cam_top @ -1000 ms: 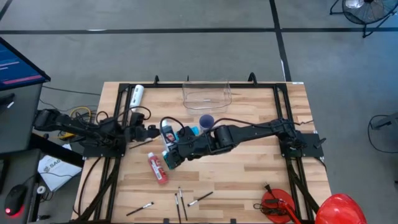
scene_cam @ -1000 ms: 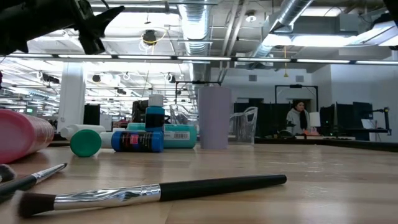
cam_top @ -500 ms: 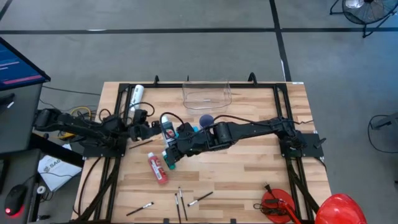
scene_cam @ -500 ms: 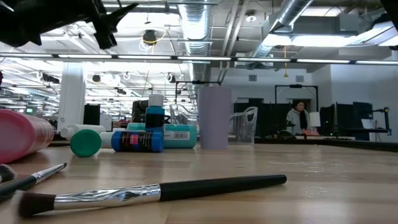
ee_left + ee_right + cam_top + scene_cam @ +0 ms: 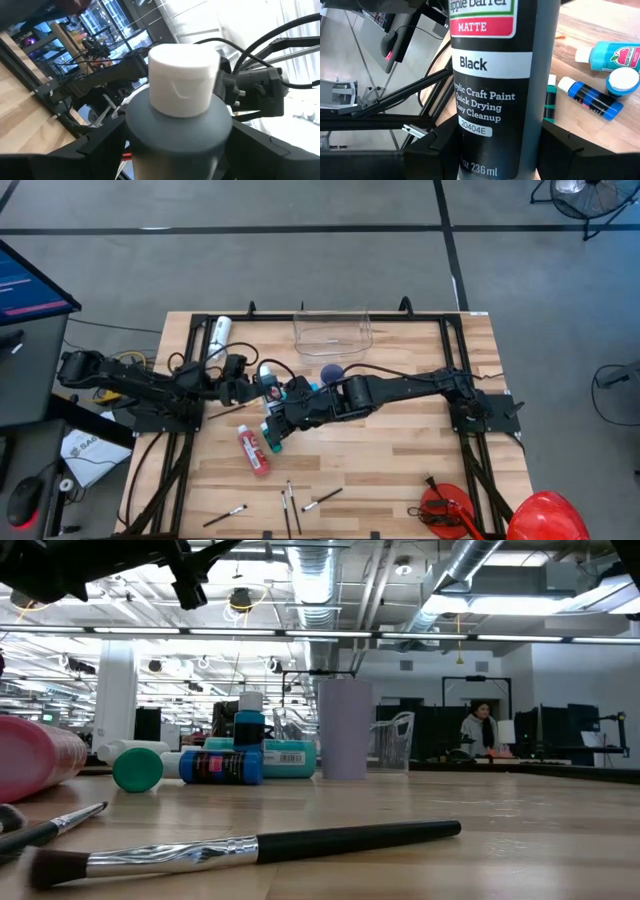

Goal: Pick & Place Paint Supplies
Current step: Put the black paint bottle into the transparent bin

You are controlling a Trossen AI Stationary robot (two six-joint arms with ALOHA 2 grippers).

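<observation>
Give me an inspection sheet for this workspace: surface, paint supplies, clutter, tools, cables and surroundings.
Surface: wooden table, no spills seen.
Job's things: black paint bottle held; red bottle, white bottle, teal bottle and blue bottle lying loose; brushes scattered near the front edge.
Clutter: clear tub; purple cup upright; red object at a front corner.
Tools: right tool closed on the black paint bottle; left tool at its capped end, grip unclear.
Cables: black cable along the right arm.
Surroundings: seated person far behind; monitor beside the table.

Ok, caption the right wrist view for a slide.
Right gripper holding a black matte acrylic paint bottle above small blue paint bottles.
</observation>
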